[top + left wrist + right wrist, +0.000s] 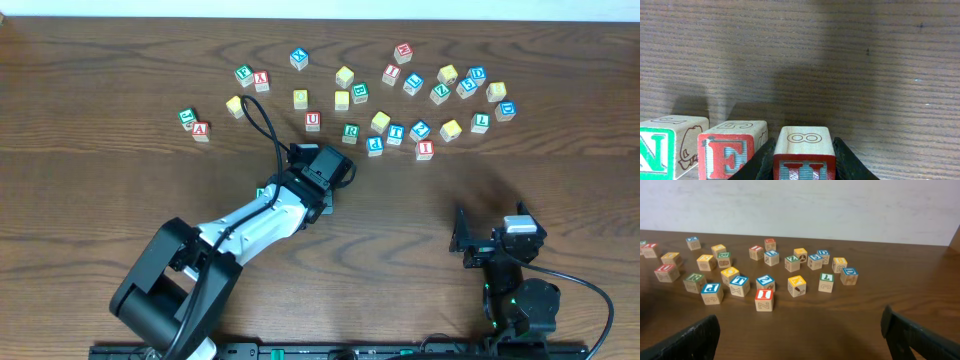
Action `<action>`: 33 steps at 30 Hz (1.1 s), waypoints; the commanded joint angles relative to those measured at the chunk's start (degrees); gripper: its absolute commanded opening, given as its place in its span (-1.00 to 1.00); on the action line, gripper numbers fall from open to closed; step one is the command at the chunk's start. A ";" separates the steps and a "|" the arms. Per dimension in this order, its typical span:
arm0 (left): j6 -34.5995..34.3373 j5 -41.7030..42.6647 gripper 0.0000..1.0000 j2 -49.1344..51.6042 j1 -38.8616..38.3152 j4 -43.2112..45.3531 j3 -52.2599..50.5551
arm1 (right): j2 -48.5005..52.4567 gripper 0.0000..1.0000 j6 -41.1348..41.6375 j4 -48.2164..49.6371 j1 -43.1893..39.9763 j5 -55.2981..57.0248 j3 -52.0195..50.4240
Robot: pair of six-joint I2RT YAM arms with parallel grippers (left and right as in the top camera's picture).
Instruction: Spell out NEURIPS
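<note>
Dark wood-grain table (560,180), seen from overhead and from both wrists.

Left pincer (804,167): jaws closed part-way on a red-lettered cube (804,147), one black finger (760,160) against each side face. The cube sits squarely between the fingers, with an "8" on its top face. Only the upper part of its red letter shows, so the letter cannot be confirmed. Whether its base touches the table cannot be told.

Just left of the held cube stands the red E cube (730,155), with the left finger between the two. The green N cube (657,147) stands just beside the E, and all three form one row.

Right pincer (800,345): jaws spread fully, nothing between them, well above bare table at the near right.

Remaining task cubes lie in the scatter across the far half, well apart from both pincers: red U cube (313,121), green R cube (350,131), blue P cube (375,145), red I cube (424,149). Other letter cubes (447,74), several of them yellow-faced, lie around them.
</note>
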 commanded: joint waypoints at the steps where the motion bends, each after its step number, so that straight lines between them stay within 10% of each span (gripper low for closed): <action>1: 0.35 -1.20 -0.52 0.44 0.46 0.24 -1.03 | -0.17 0.99 0.96 -0.26 -0.35 -0.13 -0.04; 33: 0.59 -1.22 -0.51 1.55 0.46 0.76 -1.03 | -0.17 0.99 0.96 -0.26 -0.33 -0.13 -0.04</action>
